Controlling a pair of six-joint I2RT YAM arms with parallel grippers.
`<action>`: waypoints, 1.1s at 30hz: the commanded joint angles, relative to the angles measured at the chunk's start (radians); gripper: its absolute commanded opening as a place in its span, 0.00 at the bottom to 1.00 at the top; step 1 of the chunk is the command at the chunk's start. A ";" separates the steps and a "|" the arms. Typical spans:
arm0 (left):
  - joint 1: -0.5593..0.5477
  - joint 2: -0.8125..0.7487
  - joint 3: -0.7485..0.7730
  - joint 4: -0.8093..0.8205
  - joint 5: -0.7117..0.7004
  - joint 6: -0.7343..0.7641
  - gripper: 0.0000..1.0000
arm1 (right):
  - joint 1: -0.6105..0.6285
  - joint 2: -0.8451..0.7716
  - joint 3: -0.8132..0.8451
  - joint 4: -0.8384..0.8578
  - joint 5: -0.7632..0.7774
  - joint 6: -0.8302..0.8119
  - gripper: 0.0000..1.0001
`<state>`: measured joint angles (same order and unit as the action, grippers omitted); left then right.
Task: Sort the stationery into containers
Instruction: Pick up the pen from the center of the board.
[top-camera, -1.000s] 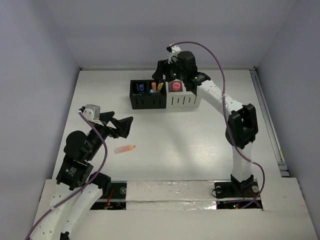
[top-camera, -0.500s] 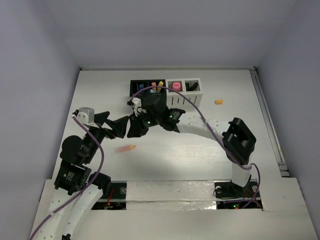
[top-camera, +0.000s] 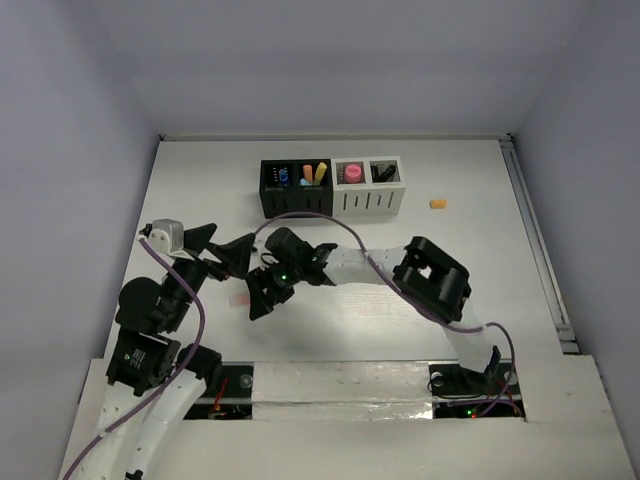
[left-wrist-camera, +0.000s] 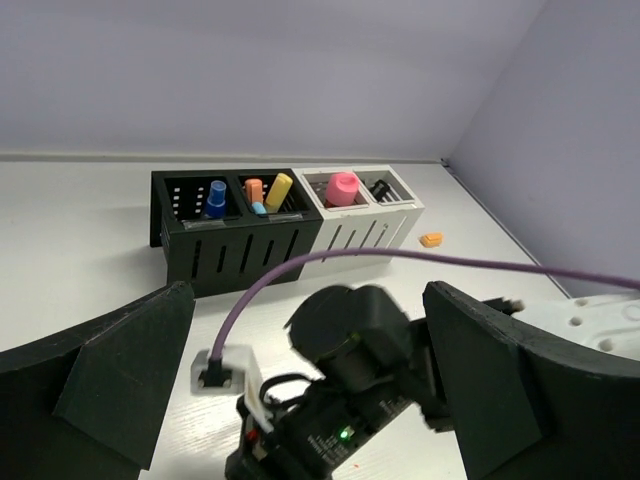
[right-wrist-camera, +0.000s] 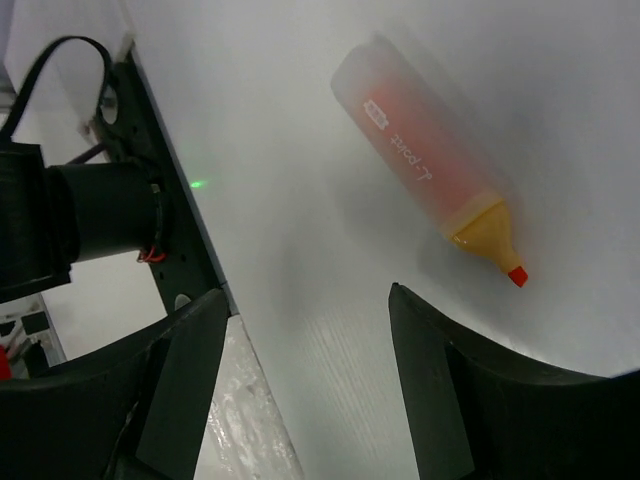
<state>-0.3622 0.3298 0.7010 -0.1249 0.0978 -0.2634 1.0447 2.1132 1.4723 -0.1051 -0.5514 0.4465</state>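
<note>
An orange highlighter (right-wrist-camera: 430, 180) with a red tip lies flat on the white table, just beyond the tips of my right gripper (right-wrist-camera: 310, 400), which is open and holds nothing. From above, the right gripper (top-camera: 262, 295) covers most of the highlighter (top-camera: 240, 299). My left gripper (top-camera: 228, 250) hovers close by on the left, jaws wide open and empty, with the right arm's wrist (left-wrist-camera: 350, 380) in front of it. The containers (top-camera: 330, 187), two black and two white, stand at the back with several coloured pieces in them. A small orange bit (top-camera: 437, 203) lies to their right.
The right arm (top-camera: 430, 280) stretches across the table's middle from its base (top-camera: 470, 380) to the near left. Its purple cable (left-wrist-camera: 480, 262) loops over the table. Grey walls close in the table on three sides.
The right arm has swung from the containers at the back down to the highlighter at the near left. The left arm has drawn back a little toward the left.
</note>
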 joint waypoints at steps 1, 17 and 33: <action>0.006 -0.018 -0.001 0.038 0.017 0.001 0.99 | 0.012 0.039 0.058 0.035 -0.028 0.031 0.73; 0.006 -0.029 -0.001 0.041 0.040 0.001 0.99 | 0.003 0.205 0.308 -0.169 0.361 -0.012 0.79; 0.006 -0.034 -0.001 0.045 0.028 0.000 0.99 | 0.064 0.222 0.381 -0.292 0.473 -0.215 0.74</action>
<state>-0.3622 0.3088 0.6998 -0.1246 0.1230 -0.2634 1.0836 2.3360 1.8515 -0.3073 -0.1207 0.3340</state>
